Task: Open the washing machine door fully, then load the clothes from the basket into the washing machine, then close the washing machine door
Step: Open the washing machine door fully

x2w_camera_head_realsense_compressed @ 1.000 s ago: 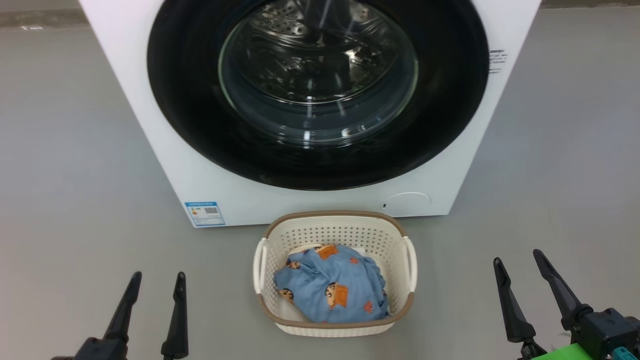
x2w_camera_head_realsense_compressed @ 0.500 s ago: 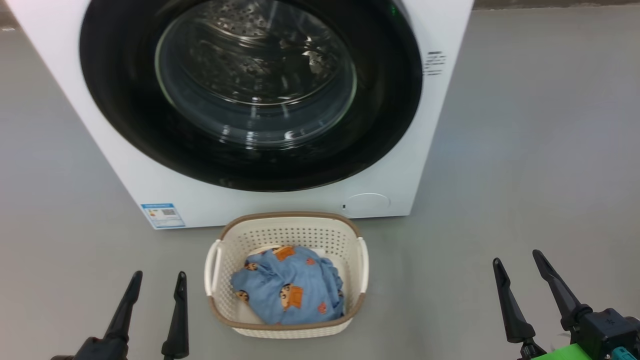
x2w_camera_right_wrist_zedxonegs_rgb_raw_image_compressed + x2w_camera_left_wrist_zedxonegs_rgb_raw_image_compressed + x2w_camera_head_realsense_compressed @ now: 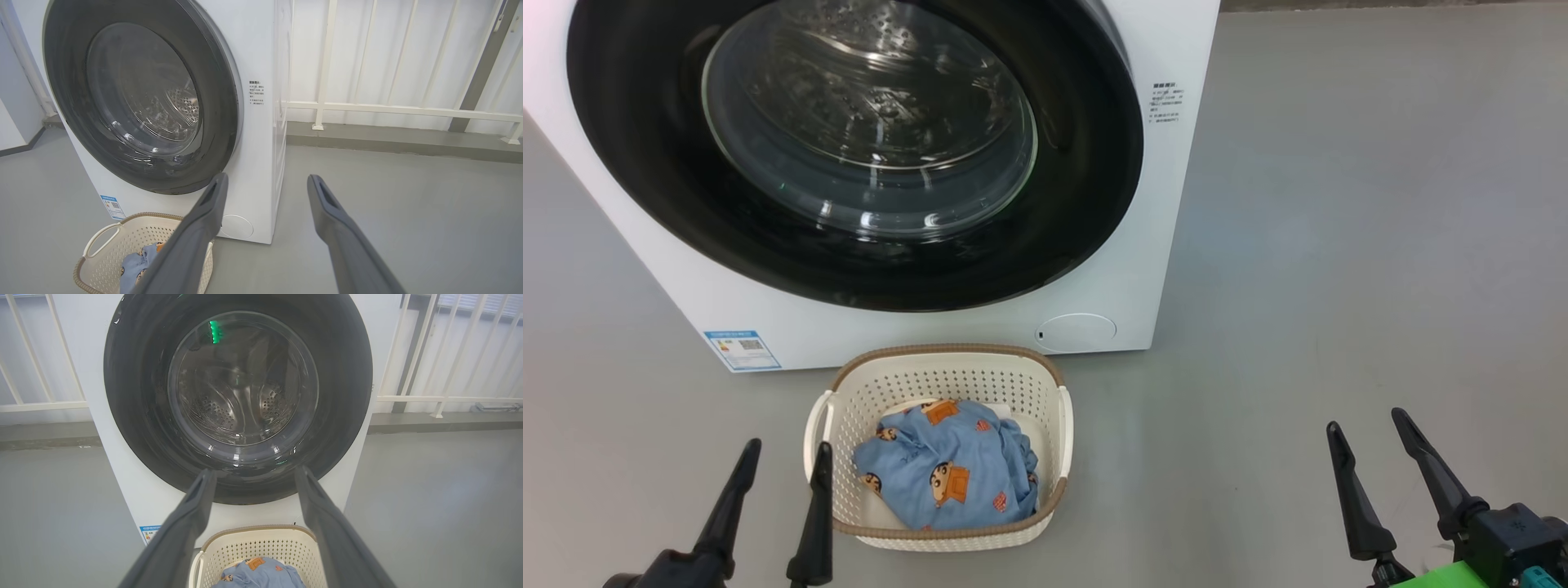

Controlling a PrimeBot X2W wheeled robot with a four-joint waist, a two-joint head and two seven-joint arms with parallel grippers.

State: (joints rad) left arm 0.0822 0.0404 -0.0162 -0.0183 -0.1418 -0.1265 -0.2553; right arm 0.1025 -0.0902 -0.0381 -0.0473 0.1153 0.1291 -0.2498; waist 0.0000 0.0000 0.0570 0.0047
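Grey floor (image 3: 1339,245), white railing (image 3: 388,109)

The left gripper (image 3: 788,449) is held level, fingers spread wide. The right gripper (image 3: 1365,420) is held likewise, nothing grasped.

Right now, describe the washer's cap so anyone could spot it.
Find the white washer with its black door. Under the door, at the front's lower right, is the cap. It is round and white; the sticker at lower left is blue and rectangular.
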